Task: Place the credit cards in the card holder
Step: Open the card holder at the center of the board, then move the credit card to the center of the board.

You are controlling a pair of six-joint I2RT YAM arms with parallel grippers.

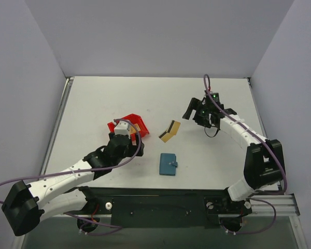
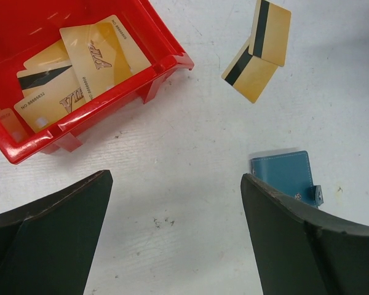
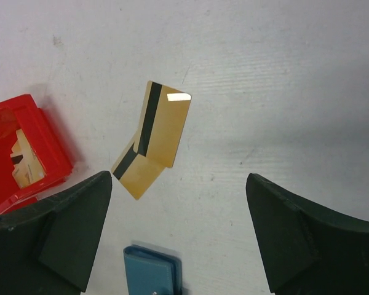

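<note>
Two gold-tan credit cards (image 1: 169, 131) lie overlapped on the table, dark stripes up; they also show in the left wrist view (image 2: 261, 52) and the right wrist view (image 3: 157, 132). More cards (image 2: 80, 64) lie in the red bin. The teal card holder (image 1: 168, 164) lies closed, snap tab shut, near the cards; it also shows in the left wrist view (image 2: 286, 175) and the right wrist view (image 3: 150, 270). My left gripper (image 1: 128, 128) is open and empty by the bin (image 2: 175, 203). My right gripper (image 1: 193, 111) is open and empty, right of the cards (image 3: 178, 209).
A red plastic bin (image 1: 137, 123) stands left of the cards, partly under my left wrist. White walls enclose the table at the back and sides. A metal rail (image 1: 57, 124) runs along the left edge.
</note>
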